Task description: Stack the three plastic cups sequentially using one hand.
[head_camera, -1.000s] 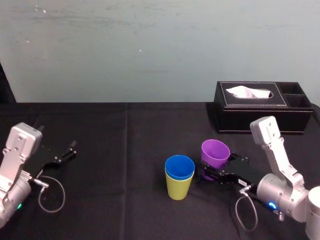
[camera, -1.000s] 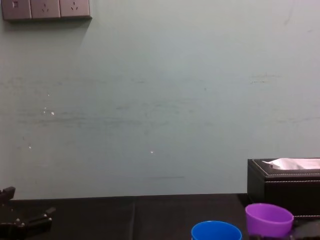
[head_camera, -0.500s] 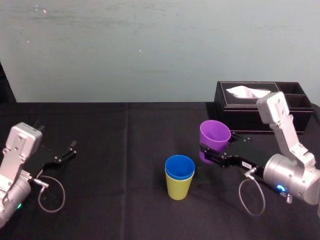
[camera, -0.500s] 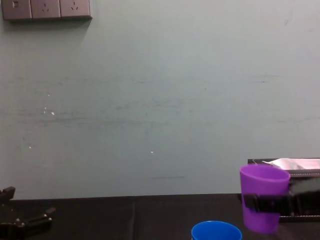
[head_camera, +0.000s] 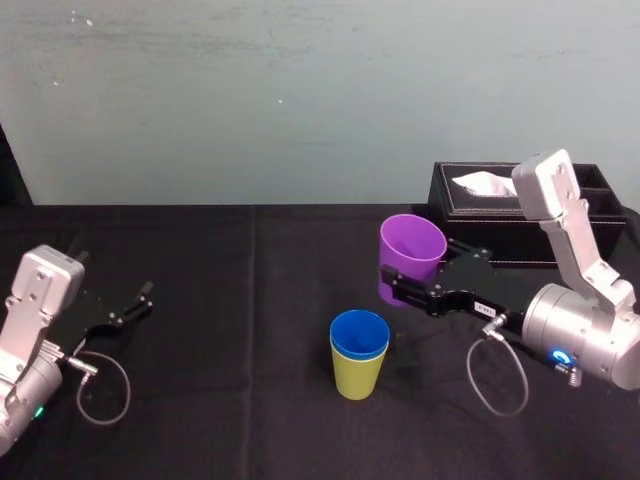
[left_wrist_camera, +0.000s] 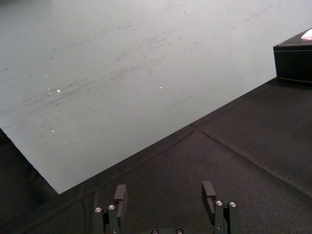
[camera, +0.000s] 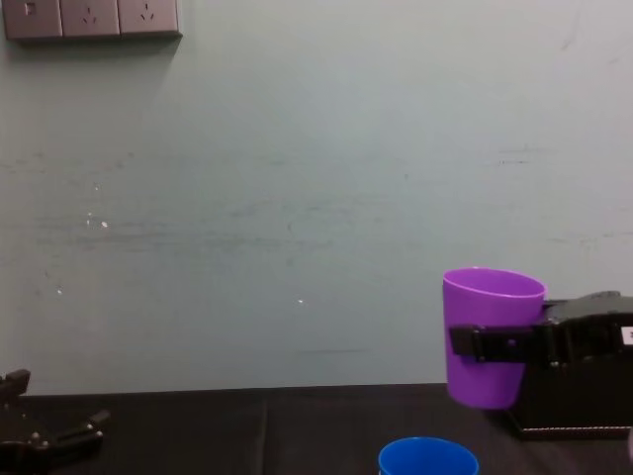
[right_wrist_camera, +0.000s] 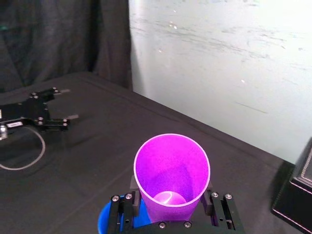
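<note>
Right end effector (head_camera: 406, 291) clamps the purple cup (head_camera: 411, 252), held upright clear of the bench (head_camera: 220, 400), near and to the right of the blue cup (head_camera: 359, 335) nested in the yellow-green cup (head_camera: 357, 378). Left end effector (head_camera: 138, 300), fingers wide apart, rests at bench left.

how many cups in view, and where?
3. Purple cup held aloft by the right gripper; blue cup nested in the yellow-green cup on the table. Left gripper parked at left. None appear hidden.
</note>
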